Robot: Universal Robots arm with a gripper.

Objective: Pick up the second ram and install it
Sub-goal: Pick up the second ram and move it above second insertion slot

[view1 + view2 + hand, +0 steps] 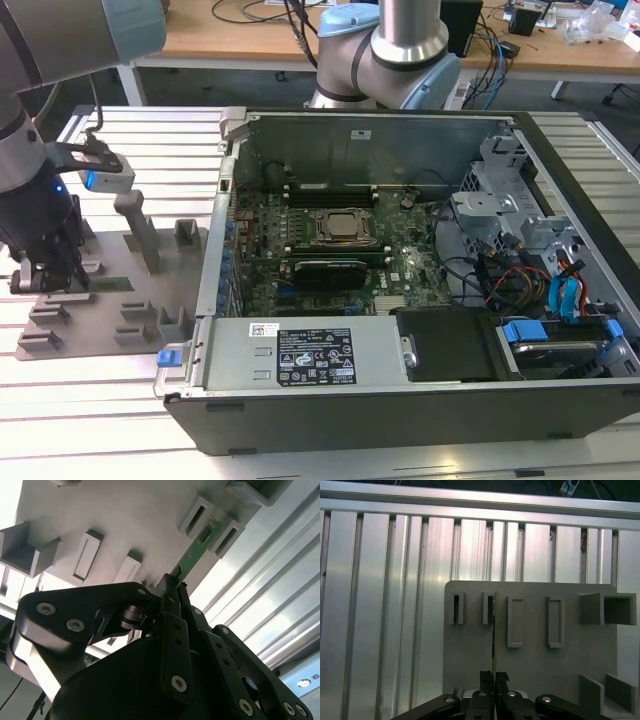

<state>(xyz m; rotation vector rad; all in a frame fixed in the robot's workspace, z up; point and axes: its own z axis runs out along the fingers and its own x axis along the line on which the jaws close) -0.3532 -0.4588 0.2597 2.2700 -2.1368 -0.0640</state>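
Evidently the second ram point(196, 550) is clenched edge-on in the jaws over the grey tray point(470, 650), its far end beside a slotted post point(488, 608). A square, untwisted hold is judged necessary, lest the thin board be bent.
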